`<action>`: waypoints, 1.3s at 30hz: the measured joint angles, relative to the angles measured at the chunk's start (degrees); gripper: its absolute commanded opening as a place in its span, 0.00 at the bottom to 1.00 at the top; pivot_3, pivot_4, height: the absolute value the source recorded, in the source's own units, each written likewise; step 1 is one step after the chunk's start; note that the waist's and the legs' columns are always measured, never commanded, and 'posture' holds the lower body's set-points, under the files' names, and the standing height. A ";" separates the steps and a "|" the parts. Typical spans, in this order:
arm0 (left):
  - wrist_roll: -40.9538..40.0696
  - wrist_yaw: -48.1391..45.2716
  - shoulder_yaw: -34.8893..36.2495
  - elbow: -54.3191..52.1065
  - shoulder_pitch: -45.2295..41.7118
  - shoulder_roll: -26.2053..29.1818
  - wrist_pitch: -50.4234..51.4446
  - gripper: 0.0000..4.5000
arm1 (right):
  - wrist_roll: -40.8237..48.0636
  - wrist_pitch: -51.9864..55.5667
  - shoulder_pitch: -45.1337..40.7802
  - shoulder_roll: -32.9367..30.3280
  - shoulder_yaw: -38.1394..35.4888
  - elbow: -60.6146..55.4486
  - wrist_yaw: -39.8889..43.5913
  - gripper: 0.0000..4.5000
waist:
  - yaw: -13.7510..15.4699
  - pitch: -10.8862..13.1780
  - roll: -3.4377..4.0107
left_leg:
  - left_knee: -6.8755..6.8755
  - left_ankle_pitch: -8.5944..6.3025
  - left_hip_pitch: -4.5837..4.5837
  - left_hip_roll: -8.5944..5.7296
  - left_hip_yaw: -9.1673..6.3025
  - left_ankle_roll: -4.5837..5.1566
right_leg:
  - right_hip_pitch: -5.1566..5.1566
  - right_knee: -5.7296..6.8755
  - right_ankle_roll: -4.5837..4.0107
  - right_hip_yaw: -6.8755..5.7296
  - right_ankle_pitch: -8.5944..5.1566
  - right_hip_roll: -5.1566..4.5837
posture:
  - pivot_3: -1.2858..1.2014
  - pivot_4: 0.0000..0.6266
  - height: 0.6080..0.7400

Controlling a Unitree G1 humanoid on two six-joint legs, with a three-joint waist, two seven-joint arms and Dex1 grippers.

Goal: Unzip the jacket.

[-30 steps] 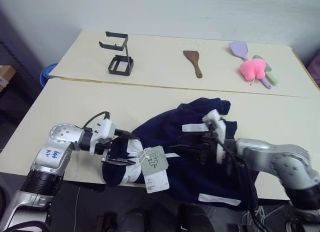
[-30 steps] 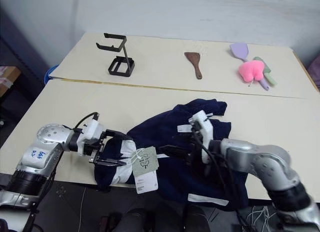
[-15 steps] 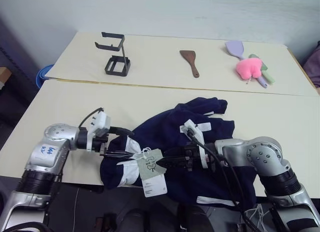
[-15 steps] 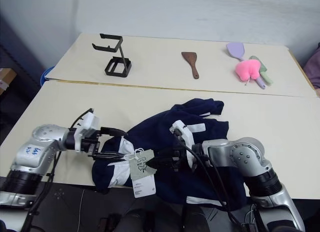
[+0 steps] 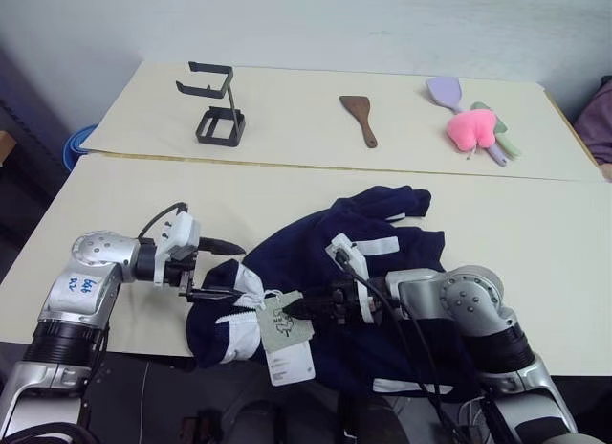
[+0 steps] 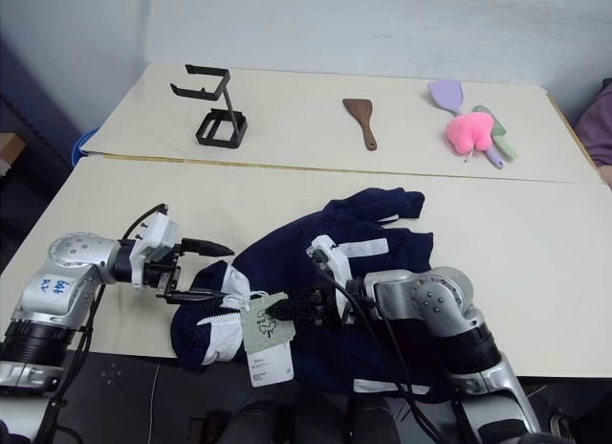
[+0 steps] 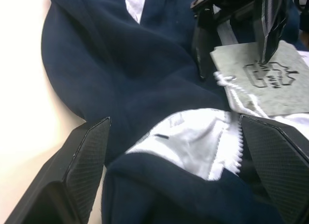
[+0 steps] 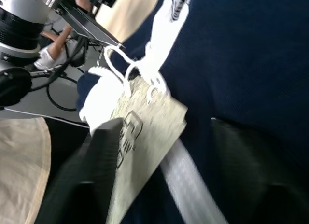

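The dark navy jacket [image 5: 363, 262] lies crumpled on the near table, its white-lined collar [image 7: 193, 142] and white zipper at the front edge. A paper hang tag [image 5: 287, 331] on a white string hangs from the collar end. My left gripper [image 5: 239, 271] is open and points right, and its fingers [image 7: 87, 156] straddle the collar lining. My right gripper [image 5: 292, 307] reaches left across the jacket. Its fingers [image 7: 203, 45] stand apart over the hang tag [image 7: 270, 79], which lies between them in the right wrist view [image 8: 145, 137].
On the far table stand a black wire stand [image 5: 215, 104], a brown wooden spatula [image 5: 360, 119], a pink plush toy [image 5: 471, 128] and a lilac spatula [image 5: 448, 88]. A seam [image 5: 191, 159] divides the two tables. The jacket's collar end overhangs the near table's front edge.
My right gripper has slid left across the jacket to the hang tag, and its fingers have narrowed. My left gripper stays open at the collar. The camera has shifted a little.
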 measured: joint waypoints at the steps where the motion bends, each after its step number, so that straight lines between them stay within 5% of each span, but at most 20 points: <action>1: 0.00 0.08 0.00 0.01 -0.01 -0.10 0.01 1.00 | 0.26 0.11 0.44 0.19 -0.58 -0.02 0.58 0.33 | -0.01 0.00 0.00 | 0.00 0.00 0.00 0.00 0.00 0.00 | 0.00 0.00 0.00 0.00 0.00 0.00 | 0.52 0.24 1.00; 6: -0.10 1.26 0.53 -0.05 -0.16 -1.32 0.27 1.00 | 7.25 3.19 0.97 -1.42 -7.29 -0.77 2.04 0.01 | 0.26 0.00 0.00 | 0.01 0.00 0.00 -0.02 -0.03 0.01 | 0.02 0.00 0.00 0.00 0.00 -0.04 | 0.52 0.24 1.00; 19: -1.35 3.25 0.66 -5.94 0.79 -3.79 3.36 1.00 | 17.57 5.15 3.14 -15.21 -21.21 -2.00 0.08 0.01 | 0.27 0.00 0.00 | -0.04 0.00 -0.01 0.00 -0.03 0.00 | 0.02 -0.07 0.00 0.02 0.00 -0.05 | 0.52 0.24 1.00; 27: -4.36 2.01 -1.87 -16.88 5.20 -2.47 10.72 1.00 | 10.30 -0.11 11.33 -28.65 -29.18 -2.09 7.36 0.01 | 0.37 0.02 -0.03 | -0.06 0.00 -0.02 0.01 -0.03 0.00 | 0.07 -0.22 0.01 0.11 0.00 -0.02 | 0.52 0.24 1.00; 32: -1.21 3.05 -3.21 -16.92 8.22 -3.40 5.54 1.00 | 8.39 -2.84 12.86 -29.08 -28.65 -8.91 10.52 0.26 | 0.23 0.08 0.04 | -0.09 0.03 0.06 0.21 0.09 -0.11 | 0.06 -0.42 0.01 0.27 0.00 -0.02 | 0.52 0.24 1.00; 39: 3.92 5.30 -3.11 -11.30 10.46 -4.79 -6.16 1.00 | 7.79 -4.17 16.20 -26.61 -21.66 -19.78 8.54 0.78 | 0.49 0.06 0.01 | -0.10 -0.04 0.02 0.24 0.00 -0.19 | 0.09 -0.44 0.00 0.56 0.01 -0.13 | 0.52 0.24 1.00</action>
